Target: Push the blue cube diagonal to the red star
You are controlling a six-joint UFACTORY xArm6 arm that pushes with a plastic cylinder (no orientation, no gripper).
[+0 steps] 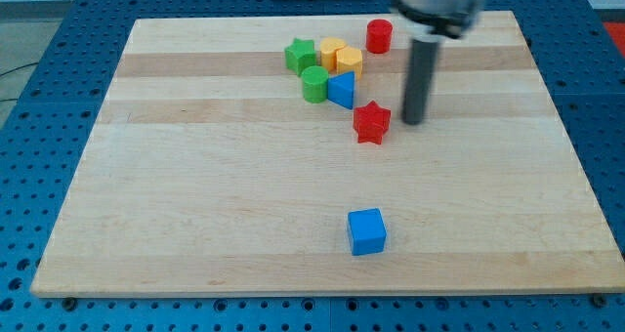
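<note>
Wooden board is sitting on a blue perforated bench, filling most of the view, pale planks running left to right

Going left to right: cluster is sitting at the view's top, just left of centre. Green star is leading it on the left. Green cylinder is sitting just below and right of that star, touching or nearly touching it. Two yellow blocks are packing in beside the star: a yellow one, shape hard to make out, and a second yellow block pressing against its right side. Blue triangular block is sitting under the yellows, touching the green cylinder on its left

Blue cube is sitting alone near the view's bottom edge, about centre, well apart from everything else. Nothing is touching it

Red star is sitting just below-right of the blue triangular block, close but whether touching I cannot tell. It is lying almost straight above the blue cube in the view, wide stretch of board between them

Red cylinder is standing near the view's top edge, right of the yellows, slightly apart from them

My tip is moving, just right of the red star, level with it, narrow gap showing between them. Rod is standing upright, carrying nothing, touching no block. It is sitting well apart from the blue cube, up and to the right of it

Arm housing at the rod's top is blurring out at the view's top edge
</note>
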